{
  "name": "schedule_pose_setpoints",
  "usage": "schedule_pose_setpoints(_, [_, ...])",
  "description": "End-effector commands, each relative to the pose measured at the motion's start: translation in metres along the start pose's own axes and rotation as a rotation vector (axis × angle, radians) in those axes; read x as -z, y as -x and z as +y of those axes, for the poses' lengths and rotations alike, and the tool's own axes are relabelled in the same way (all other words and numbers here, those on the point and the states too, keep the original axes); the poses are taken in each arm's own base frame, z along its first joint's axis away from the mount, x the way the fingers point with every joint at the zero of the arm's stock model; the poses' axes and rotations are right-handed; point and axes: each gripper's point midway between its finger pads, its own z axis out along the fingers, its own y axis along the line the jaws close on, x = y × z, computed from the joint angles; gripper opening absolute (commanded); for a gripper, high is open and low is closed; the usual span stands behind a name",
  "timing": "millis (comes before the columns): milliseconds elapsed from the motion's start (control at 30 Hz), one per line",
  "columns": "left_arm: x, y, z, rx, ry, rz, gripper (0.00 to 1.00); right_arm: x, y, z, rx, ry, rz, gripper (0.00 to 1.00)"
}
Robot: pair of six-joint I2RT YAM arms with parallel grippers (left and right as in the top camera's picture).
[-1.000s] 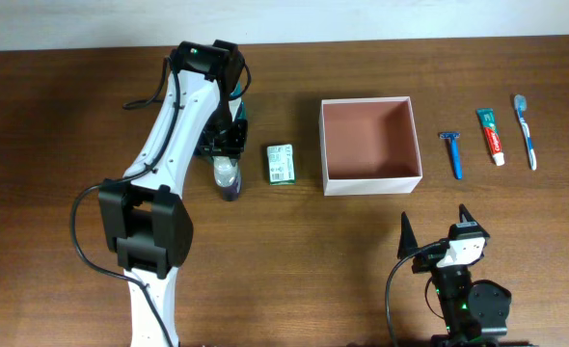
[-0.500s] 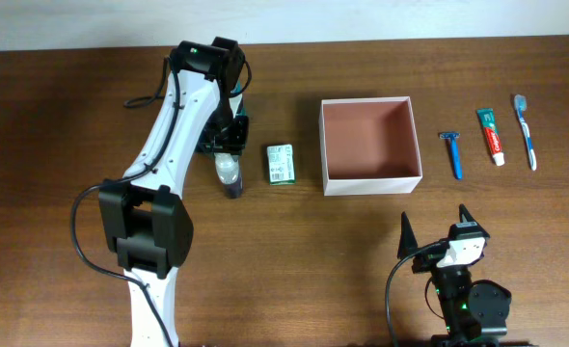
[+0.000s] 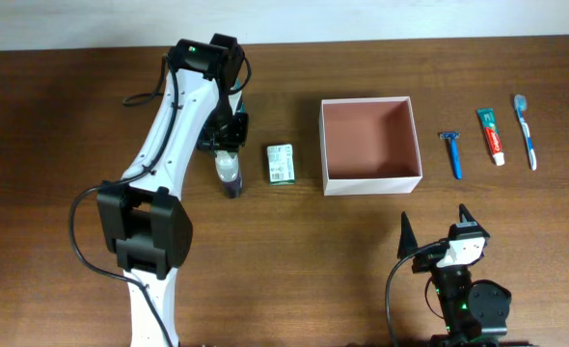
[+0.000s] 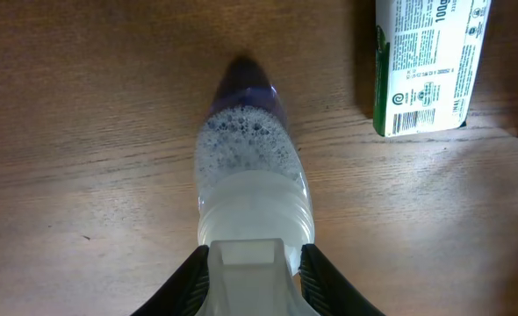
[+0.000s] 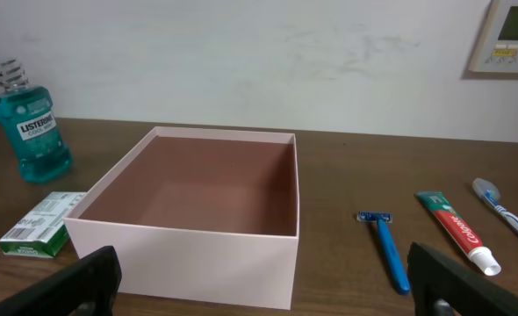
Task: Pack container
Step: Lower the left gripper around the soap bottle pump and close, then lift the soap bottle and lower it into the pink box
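Note:
The container [image 3: 369, 179] is a square white-walled box with a pinkish-brown floor at the table's middle, and nothing lies inside it. Its near wall [image 5: 189, 237] shows in the right wrist view. Left of it, a clear bottle [image 3: 230, 175] with foamy liquid and a purple base stands upright. My left gripper [image 3: 226, 146] is shut on the bottle's white cap end. In the left wrist view both black fingers press the cap of the bottle [image 4: 252, 175], with the left gripper [image 4: 254, 276] at the frame's bottom. My right gripper [image 3: 439, 231] stands open near the front edge, facing the container.
A green-and-white soap box [image 3: 280, 163] lies between bottle and container. Right of the container lie a blue razor [image 3: 451, 154], a toothpaste tube [image 3: 491, 136] and a toothbrush [image 3: 526, 130]. A teal mouthwash bottle [image 5: 29, 123] stands at the back left.
The left gripper's fingers have closed in on the bottle's cap. The bottle has shifted slightly. The right arm has not moved.

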Motion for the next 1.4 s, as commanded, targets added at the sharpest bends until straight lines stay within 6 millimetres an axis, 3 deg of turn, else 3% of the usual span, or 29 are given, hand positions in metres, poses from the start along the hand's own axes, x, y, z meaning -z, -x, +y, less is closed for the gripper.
schedule_pose_setpoints(0, [0.001,0.0,0.0,-0.002,-0.007,-0.002,0.31,0.0,-0.002,0.004,0.0,0.018,0.002,0.99])
schedule_pose_setpoints(267, [0.008,0.006,-0.001,-0.003,-0.012,-0.034,0.26,0.0,-0.002,0.004,0.0,0.018,0.002,0.99])
schedule_pose_setpoints(433, [0.028,0.018,-0.005,-0.007,-0.034,-0.108,0.26,0.0,-0.002,0.004,0.0,0.018,0.002,0.99])
schedule_pose_setpoints(567, [0.048,0.026,-0.02,-0.035,-0.071,-0.176,0.26,0.0,-0.002,0.004,0.0,0.018,0.002,0.99])
schedule_pose_setpoints(767, [0.09,0.036,-0.053,-0.104,-0.104,-0.322,0.26,0.0,-0.002,0.004,0.0,0.018,0.002,0.99])
schedule_pose_setpoints(1133, [0.189,0.039,-0.116,-0.23,-0.192,-0.668,0.26,0.0,-0.002,0.004,0.0,0.018,0.002,0.99])
schedule_pose_setpoints(1367, [0.205,0.044,-0.163,-0.307,-0.251,-0.775,0.26,0.0,-0.002,0.004,0.0,0.018,0.002,0.99])
